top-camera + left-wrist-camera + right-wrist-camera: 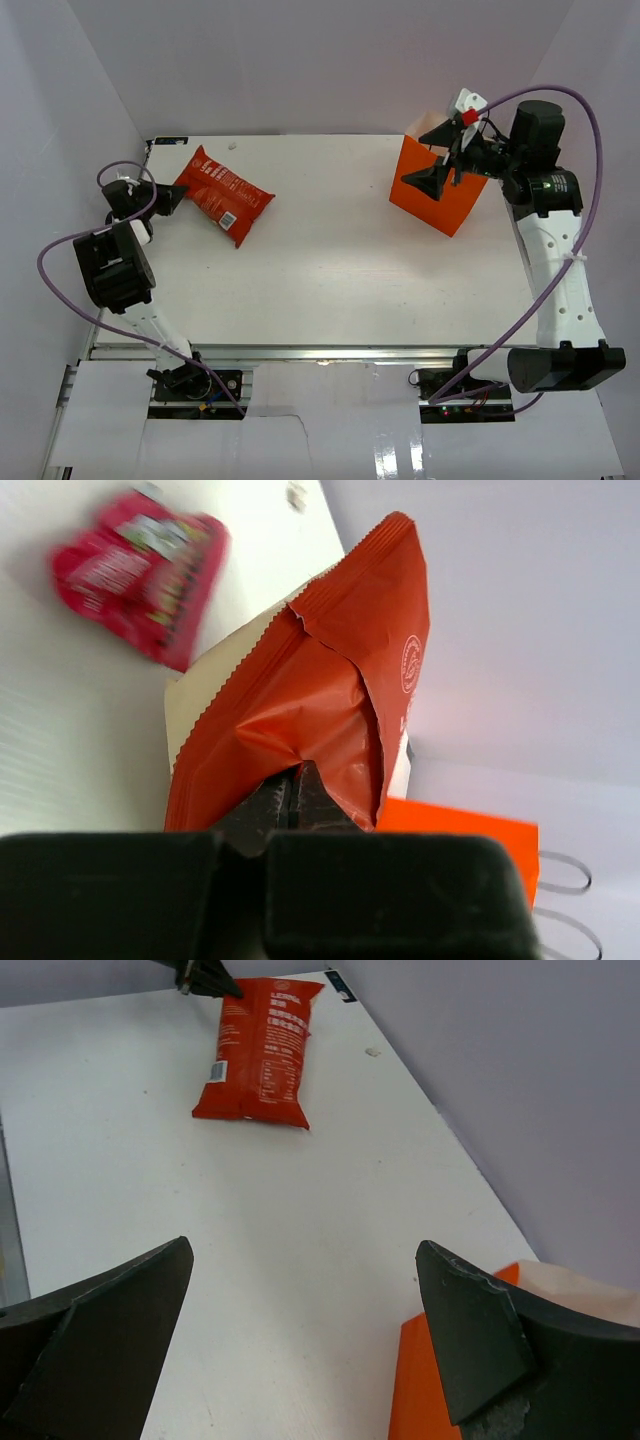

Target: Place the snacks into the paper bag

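The red-orange chip bag with white text is held up off the table at the far left. My left gripper is shut on its left edge. In the left wrist view the fingers pinch the bag's crimped corner. The orange paper bag stands upright at the far right, and its black loop handles show in the left wrist view. My right gripper is open and empty at the bag's left rim, jaws wide, beside the bag's orange wall. The chip bag shows far off. A small candy packet is in view in the left wrist view.
White walls close the table at the back and both sides. A small speck lies near the back edge. A blurred pink-red packet shape shows at the upper left of the left wrist view only. Purple cables loop beside both arms.
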Tool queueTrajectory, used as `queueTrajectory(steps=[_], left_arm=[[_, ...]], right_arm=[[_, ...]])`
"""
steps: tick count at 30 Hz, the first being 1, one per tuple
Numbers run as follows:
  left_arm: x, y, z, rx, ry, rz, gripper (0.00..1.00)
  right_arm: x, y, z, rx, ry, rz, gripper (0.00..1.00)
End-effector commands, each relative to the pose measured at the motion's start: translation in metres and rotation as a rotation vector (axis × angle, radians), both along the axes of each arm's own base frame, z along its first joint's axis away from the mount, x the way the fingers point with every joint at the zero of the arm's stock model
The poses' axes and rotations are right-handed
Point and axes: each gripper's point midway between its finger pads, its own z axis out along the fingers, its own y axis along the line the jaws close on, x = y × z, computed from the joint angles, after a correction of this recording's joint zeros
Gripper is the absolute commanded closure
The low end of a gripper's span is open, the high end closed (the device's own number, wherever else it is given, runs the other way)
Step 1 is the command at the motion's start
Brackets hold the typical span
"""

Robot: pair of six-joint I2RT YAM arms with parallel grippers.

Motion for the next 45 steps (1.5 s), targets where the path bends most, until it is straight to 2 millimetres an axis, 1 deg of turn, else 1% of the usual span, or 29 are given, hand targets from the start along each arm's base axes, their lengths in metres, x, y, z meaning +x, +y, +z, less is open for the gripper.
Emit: queueTrajectory(steps=[1,2,3,4,5,6,7,8,9,10,11,12,13,14,15,16,17,18,19,21,22,24,25,29,32,37,41,42,45], left_arm=[[-0.013,-0.045,0.070,0.102,-0.189,-0.152,1.00],[-0.020,-0.056,0.071,0.107,-0.198,-0.190,1.00],[-0.024,-0.065,0.075,0.134,-0.220,-0.221,1.00],[-0.032,-0.081,0.091,0.158,-0.262,-0.259,1.00],[-0.038,-0.089,0.097,0.172,-0.280,-0.282,1.00],[-0.048,-0.099,0.096,0.179,-0.289,-0.313,1.00],[-0.060,-0.113,0.114,0.222,-0.347,-0.352,1.00],[-0.068,-0.121,0.118,0.235,-0.366,-0.373,1.00],[-0.080,-0.135,0.114,0.234,-0.368,-0.412,1.00],[-0.092,-0.143,0.127,0.260,-0.414,-0.435,1.00],[-0.100,-0.150,0.129,0.265,-0.427,-0.453,1.00],[-0.112,-0.165,0.120,0.251,-0.414,-0.491,1.00],[-0.120,-0.172,0.121,0.247,-0.419,-0.505,1.00],[-0.130,-0.179,0.128,0.254,-0.445,-0.517,1.00],[-0.139,-0.191,0.128,0.248,-0.452,-0.546,1.00],[-0.147,-0.197,0.120,0.240,-0.436,-0.548,1.00],[-0.157,-0.201,0.128,0.250,-0.466,-0.549,1.00],[-0.164,-0.208,0.129,0.245,-0.470,-0.560,1.00],[-0.170,-0.209,0.123,0.239,-0.457,-0.557,1.00],[-0.182,-0.212,0.131,0.236,-0.478,-0.552,1.00],[-0.186,-0.212,0.128,0.231,-0.472,-0.546,1.00],[-0.195,-0.214,0.133,0.227,-0.488,-0.547,1.00],[-0.198,-0.214,0.133,0.224,-0.489,-0.548,1.00],[-0.210,-0.216,0.129,0.219,-0.481,-0.548,1.00],[-0.215,-0.217,0.128,0.208,-0.479,-0.556,1.00],[-0.222,-0.220,0.126,0.202,-0.476,-0.573,1.00],[-0.225,-0.220,0.124,0.198,-0.470,-0.579,1.00],[-0.225,-0.220,0.124,0.199,-0.470,-0.578,1.00],[-0.226,-0.220,0.123,0.195,-0.466,-0.574,1.00]], right_arm=[[-0.004,0.023,0.004,-0.017,-0.005,0.034,0.02],[-0.005,0.036,-0.001,-0.029,0.008,0.049,0.01],[-0.005,0.042,-0.003,-0.034,0.016,0.049,0.00],[-0.008,0.056,-0.006,-0.037,0.031,0.071,0.00],[-0.001,0.062,-0.014,-0.045,0.057,0.047,0.00],[0.001,0.068,-0.017,-0.032,0.100,0.039,0.00],[0.001,0.081,-0.021,-0.028,0.135,0.042,0.04],[0.014,0.086,-0.028,-0.028,0.185,0.003,0.05],[0.017,0.094,-0.027,0.023,0.263,-0.023,0.05],[0.022,0.106,-0.034,0.046,0.323,-0.037,0.06],[0.028,0.112,-0.038,0.073,0.371,-0.076,0.06],[0.035,0.118,-0.035,0.131,0.439,-0.136,0.05],[0.034,0.130,-0.037,0.150,0.478,-0.139,0.04],[0.042,0.138,-0.046,0.164,0.524,-0.177,0.03],[0.042,0.145,-0.045,0.185,0.557,-0.174,0.02],[0.038,0.158,-0.044,0.226,0.619,-0.165,0.02],[0.041,0.165,-0.051,0.239,0.667,-0.171,0.02],[0.040,0.172,-0.055,0.254,0.708,-0.166,0.02],[0.037,0.179,-0.059,0.268,0.744,-0.161,0.02],[0.038,0.191,-0.068,0.314,0.842,-0.167,0.02],[0.036,0.196,-0.085,0.307,0.899,-0.174,0.02],[0.032,0.206,-0.096,0.333,0.987,-0.167,0.03],[0.032,0.209,-0.110,0.324,1.024,-0.182,0.03],[0.028,0.216,-0.128,0.321,1.064,-0.221,0.06],[0.023,0.218,-0.135,0.318,1.090,-0.228,0.07],[0.030,0.228,-0.137,0.366,1.130,-0.220,0.09],[0.016,0.238,-0.135,0.395,1.210,-0.141,0.28],[0.010,0.238,-0.145,0.384,1.245,-0.146,0.30],[-0.003,0.240,-0.156,0.371,1.297,-0.149,0.34]])
